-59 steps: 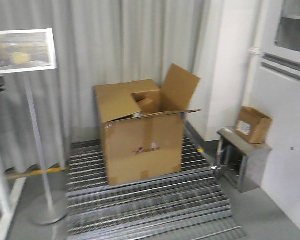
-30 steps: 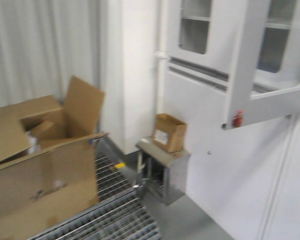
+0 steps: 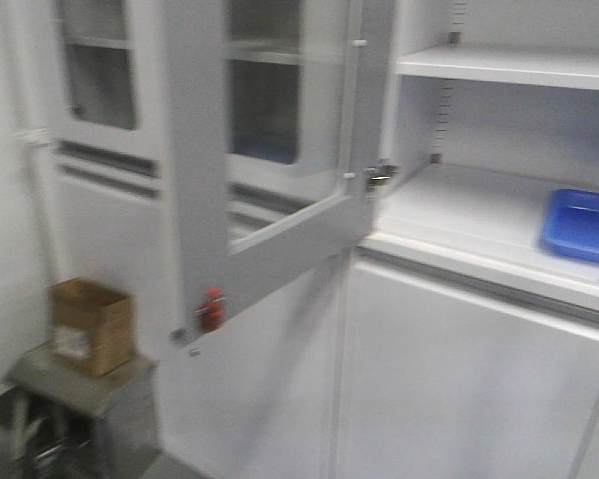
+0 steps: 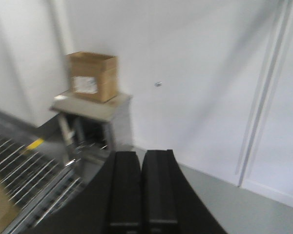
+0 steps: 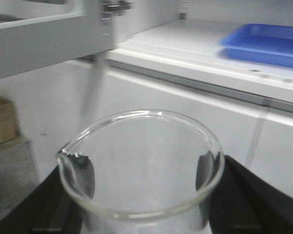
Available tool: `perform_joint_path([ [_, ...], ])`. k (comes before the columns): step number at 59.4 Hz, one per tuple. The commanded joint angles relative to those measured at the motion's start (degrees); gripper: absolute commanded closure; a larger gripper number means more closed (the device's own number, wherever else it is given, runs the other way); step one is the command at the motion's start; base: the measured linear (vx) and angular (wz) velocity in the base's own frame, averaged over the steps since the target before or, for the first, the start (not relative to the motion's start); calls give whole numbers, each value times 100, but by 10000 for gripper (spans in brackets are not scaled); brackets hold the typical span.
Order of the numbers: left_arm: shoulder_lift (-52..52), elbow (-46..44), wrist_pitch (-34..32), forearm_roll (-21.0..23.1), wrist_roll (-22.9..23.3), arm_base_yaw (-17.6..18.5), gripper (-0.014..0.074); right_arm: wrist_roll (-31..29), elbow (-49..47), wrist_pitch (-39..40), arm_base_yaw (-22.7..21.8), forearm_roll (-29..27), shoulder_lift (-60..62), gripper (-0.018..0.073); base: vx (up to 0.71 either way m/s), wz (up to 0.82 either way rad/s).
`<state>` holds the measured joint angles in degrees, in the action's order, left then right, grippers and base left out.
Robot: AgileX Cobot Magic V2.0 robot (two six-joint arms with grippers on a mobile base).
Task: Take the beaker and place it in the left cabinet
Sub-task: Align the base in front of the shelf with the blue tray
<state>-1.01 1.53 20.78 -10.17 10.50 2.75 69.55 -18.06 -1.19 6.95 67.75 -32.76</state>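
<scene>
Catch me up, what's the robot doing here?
The right gripper is shut on the beaker, which sits upright between its fingers. It faces the left cabinet, whose glazed door stands open; a blue tray lies on the lower shelf. The beaker is not yet on a shelf. The left gripper is shut and holds nothing, pointing ahead, nearly level, near a small cardboard box on a metal stand.

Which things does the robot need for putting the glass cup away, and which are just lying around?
For the job:
- beaker, held in the right jaws
- cabinet, door open

Just lying about:
- blue tray on the cabinet shelf
- cardboard box
- grey stand under the box
</scene>
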Motion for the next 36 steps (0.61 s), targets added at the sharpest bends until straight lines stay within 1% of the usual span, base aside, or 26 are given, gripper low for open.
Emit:
perform_joint_path([
  [1,-56,-89,-429,-19,23,31,593,-21,-191,152,-22,43,-32,564,33,-86],
  [21,-56,-89,-429,-19,23,31,593,-21,-191,152,-22,43,-32,564,30,-82],
  [36,-56,-89,-429,-19,23,31,593,-21,-191,152,-22,43,-32,564,29,-55],
])
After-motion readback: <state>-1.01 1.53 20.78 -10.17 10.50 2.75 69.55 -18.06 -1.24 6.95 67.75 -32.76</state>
